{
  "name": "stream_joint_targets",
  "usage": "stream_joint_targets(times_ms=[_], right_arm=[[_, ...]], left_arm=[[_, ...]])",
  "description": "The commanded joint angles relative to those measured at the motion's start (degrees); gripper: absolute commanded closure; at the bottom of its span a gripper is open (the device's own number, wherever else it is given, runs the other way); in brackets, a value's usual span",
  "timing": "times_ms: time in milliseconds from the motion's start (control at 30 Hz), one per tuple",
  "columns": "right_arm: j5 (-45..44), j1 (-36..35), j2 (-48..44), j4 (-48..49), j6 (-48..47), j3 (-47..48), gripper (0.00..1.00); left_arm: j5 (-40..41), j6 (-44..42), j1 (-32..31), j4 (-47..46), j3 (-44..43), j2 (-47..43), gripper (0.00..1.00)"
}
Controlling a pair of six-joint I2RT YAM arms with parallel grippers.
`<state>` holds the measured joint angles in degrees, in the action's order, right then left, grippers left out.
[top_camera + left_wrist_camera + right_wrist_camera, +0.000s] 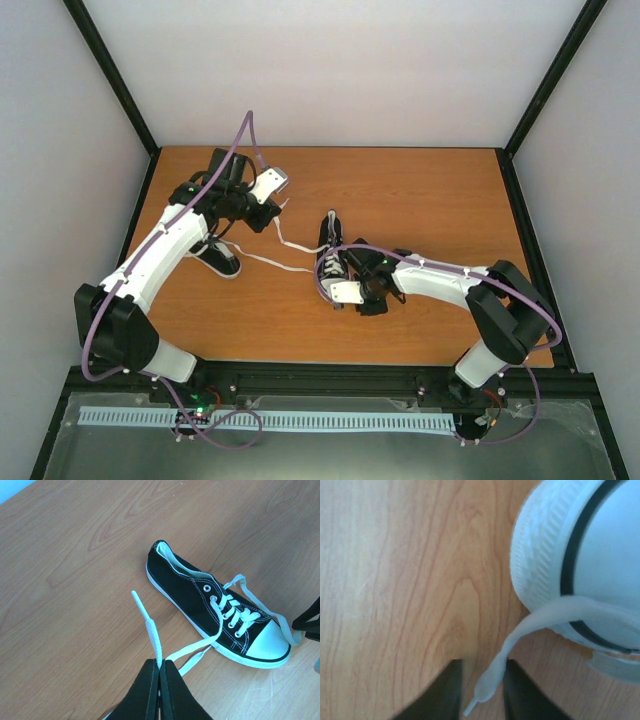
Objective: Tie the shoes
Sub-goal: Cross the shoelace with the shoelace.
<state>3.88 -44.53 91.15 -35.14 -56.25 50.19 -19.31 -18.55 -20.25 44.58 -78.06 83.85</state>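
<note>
Nearest, the left arm (165, 245) overhangs one shoe (222, 262) at nine o'clock; the other shoe (331, 250) sits mid-table. The left gripper (160, 672) pinches a white lace (150, 630). The right gripper (482, 666), spread, straddles a lace tip (479, 695); toe cap (540, 545) at two o'clock.

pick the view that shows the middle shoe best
Left wrist: the whole shoe lies in view, heel to toe, laces untied. The top view shows it small, its toe end hidden by the right arm. The right wrist view shows only its blurred white toe cap.
</note>
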Motion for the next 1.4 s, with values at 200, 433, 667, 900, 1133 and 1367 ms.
stream_joint_targets(times_ms=[200, 433, 667, 900, 1133, 1367], right_arm=[[5.76, 0.86, -4.35, -1.67, 4.81, 1.63, 0.97], [15.66, 6.0, -18.46, 0.24, 12.9, 0.7, 0.97], [27.31, 12.1, -26.6, 11.64, 34.45, 1.27, 0.97], [29.83, 14.3, -20.13, 39.82, 67.99, 2.28, 0.97], [23.08, 8.68, -4.76, 41.77, 80.86, 14.98, 0.97], [19.82, 5.38, 1.52, 40.16, 86.64, 18.11, 0.82]], left_arm=[[-2.27, -1.87, 0.65, 2.63, -2.29, -1.4, 0.99], [-4.3, -3.36, 1.09, 6.16, -4.5, -1.49, 0.99], [-10.11, -6.38, 1.09, 11.69, -6.07, -2.15, 0.99], [-22.94, -12.34, 1.06, 15.97, -3.89, -3.26, 0.99], [-29.35, -16.57, 0.94, 17.41, -1.1, -4.53, 0.99], [-32.44, -19.83, 0.57, 18.35, 1.14, -4.81, 0.99]])
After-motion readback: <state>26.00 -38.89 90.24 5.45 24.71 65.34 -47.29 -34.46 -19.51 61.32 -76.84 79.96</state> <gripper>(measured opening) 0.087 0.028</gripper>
